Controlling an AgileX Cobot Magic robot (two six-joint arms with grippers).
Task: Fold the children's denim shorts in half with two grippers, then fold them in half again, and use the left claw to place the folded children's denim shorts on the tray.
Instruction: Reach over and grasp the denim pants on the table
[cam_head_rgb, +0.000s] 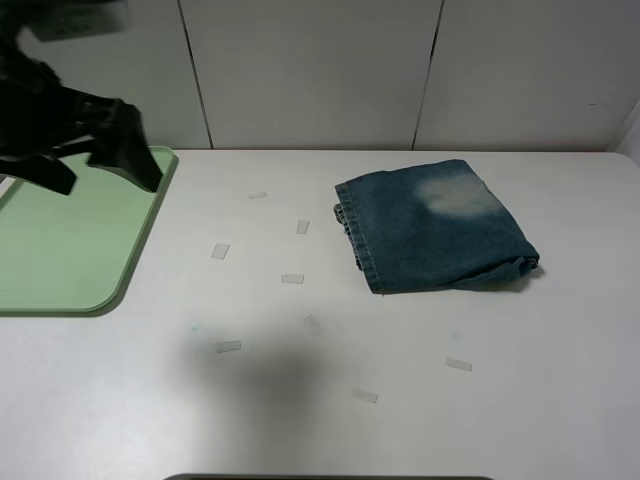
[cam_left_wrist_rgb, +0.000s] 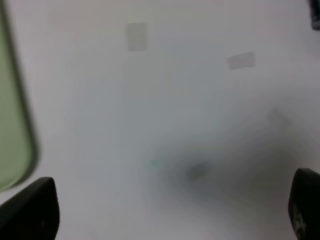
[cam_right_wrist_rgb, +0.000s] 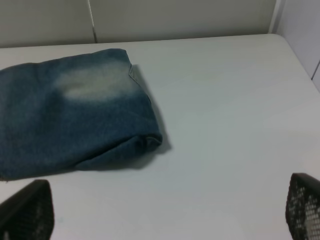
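Folded denim shorts (cam_head_rgb: 435, 228) on table (cam_head_rgb: 120, 400), apart from tray (cam_head_rgb: 60, 250), left claw (cam_left_wrist_rgb: 167, 212) and right claw (cam_right_wrist_rgb: 167, 210) agape

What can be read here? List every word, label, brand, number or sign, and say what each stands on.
None: no word, number, brand or sign can be read in any view.
The shorts show only faded denim, with no label in sight.
The tape bits on the table look blank.
The tray is plain green, with no marking visible.
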